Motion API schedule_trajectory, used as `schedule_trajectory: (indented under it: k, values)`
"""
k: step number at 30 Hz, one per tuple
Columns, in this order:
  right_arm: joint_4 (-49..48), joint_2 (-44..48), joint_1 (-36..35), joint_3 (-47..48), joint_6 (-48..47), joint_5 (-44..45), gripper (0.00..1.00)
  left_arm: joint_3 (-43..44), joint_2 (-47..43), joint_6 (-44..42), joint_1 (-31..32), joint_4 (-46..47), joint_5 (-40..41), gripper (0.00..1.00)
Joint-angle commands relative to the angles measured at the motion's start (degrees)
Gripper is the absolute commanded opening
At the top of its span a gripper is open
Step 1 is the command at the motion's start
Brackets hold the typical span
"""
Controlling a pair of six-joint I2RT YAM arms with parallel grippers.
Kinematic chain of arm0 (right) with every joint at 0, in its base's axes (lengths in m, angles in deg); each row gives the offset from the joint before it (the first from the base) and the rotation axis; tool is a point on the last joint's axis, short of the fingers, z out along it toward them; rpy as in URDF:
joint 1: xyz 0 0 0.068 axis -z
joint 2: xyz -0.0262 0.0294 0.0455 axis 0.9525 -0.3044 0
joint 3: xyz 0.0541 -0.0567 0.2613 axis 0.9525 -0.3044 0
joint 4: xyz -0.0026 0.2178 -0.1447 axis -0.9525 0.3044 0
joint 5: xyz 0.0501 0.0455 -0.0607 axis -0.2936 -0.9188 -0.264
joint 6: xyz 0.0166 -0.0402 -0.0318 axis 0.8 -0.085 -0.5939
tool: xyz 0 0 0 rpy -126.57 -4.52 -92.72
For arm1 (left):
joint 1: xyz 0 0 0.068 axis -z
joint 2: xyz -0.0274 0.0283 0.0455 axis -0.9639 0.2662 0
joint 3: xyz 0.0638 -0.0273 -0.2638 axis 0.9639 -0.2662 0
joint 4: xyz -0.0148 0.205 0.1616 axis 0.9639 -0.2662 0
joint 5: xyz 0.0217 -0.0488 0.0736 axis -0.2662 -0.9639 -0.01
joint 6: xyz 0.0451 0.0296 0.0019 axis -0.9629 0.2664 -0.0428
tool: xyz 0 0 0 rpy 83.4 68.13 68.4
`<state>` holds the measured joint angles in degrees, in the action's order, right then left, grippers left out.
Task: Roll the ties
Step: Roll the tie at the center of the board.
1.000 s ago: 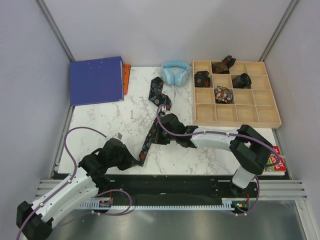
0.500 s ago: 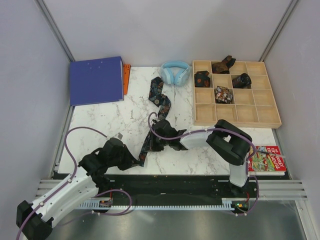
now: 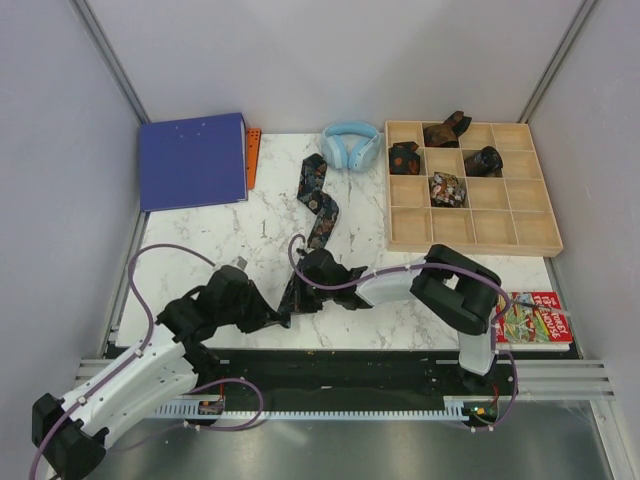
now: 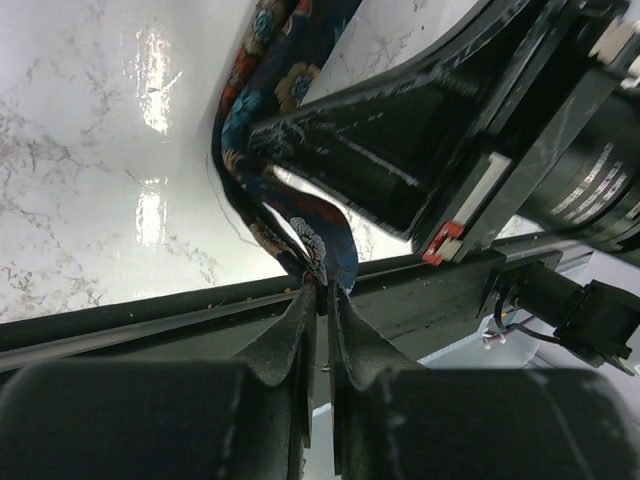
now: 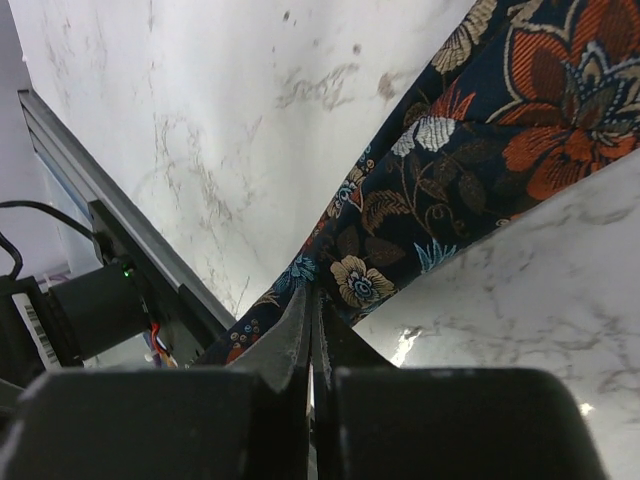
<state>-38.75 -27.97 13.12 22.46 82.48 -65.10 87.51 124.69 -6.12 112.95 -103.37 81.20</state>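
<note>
A long dark floral tie (image 3: 318, 205) lies as a strip from near the headphones down to the table's near edge. My left gripper (image 3: 276, 318) is shut on its near end, which curls up from the fingertips in the left wrist view (image 4: 322, 290), where the tie (image 4: 285, 80) runs away across the marble. My right gripper (image 3: 304, 284) is shut on the same tie a little farther along; in the right wrist view (image 5: 313, 296) it pinches the tie (image 5: 470, 170) at its edge. Several rolled ties (image 3: 446, 189) sit in the wooden tray (image 3: 470, 232).
Light-blue headphones (image 3: 350, 145) lie at the back by the tie's far end. A blue binder (image 3: 193, 160) with an orange block (image 3: 253, 155) beside it lies at the back left. A red printed book (image 3: 537, 318) lies at the near right edge. My right arm (image 4: 450, 130) is close over my left gripper.
My right gripper has slid along the tie toward me and to the left, closing in on my left gripper. My left gripper has risen slightly with the tie's end.
</note>
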Motion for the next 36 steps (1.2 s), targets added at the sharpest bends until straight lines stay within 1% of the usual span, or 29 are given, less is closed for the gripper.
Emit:
schedule_trajectory:
  k: [1, 9, 14, 20, 24, 29, 30, 31, 34, 36]
  values:
    - [0.0, 0.8, -1.9, -1.6, 1.4, 0.4, 0.00, 3.8, 2.1, -1.3, 0.2, 0.1, 0.1, 0.14]
    - [0.9, 3.6, -3.9, -3.4, 3.4, 0.0, 0.00, 7.4, 6.6, -3.7, -0.2, 0.1, 1.7, 0.13]
    - [2.0, 3.9, -4.2, -3.2, 3.5, 0.2, 0.00, 6.6, 9.4, -5.1, -1.2, 2.6, 1.8, 0.13]
    - [7.0, 3.5, -4.2, -0.8, 1.5, 2.1, 0.00, 7.0, 14.0, -6.3, -2.8, 5.4, 1.4, 0.13]
    - [14.5, 3.1, -4.1, 3.2, -2.3, 3.7, 0.00, 7.4, 16.1, -6.8, -3.1, 6.9, 1.3, 0.12]
    - [19.3, 3.4, -3.9, 6.7, -4.4, 4.6, 0.00, 9.1, 20.6, -8.2, -3.4, 6.9, 1.9, 0.11]
    - [20.9, 3.4, -3.9, 7.0, -4.6, 4.8, 0.01, 9.4, 21.2, -8.5, -3.6, 7.1, 1.9, 0.10]
    - [21.5, 3.5, -3.9, 7.7, -5.1, 4.8, 0.05, 9.6, 21.7, -8.8, -3.8, 7.1, 2.0, 0.10]
    - [23.9, 4.0, -3.5, 8.7, -6.1, 5.2, 0.11, 10.5, 23.4, -9.6, -4.0, 7.8, 2.0, 0.10]
    - [25.7, 4.4, -3.3, 9.2, -6.7, 5.5, 0.14, 10.5, 24.4, -10.0, -4.4, 8.3, 2.0, 0.10]
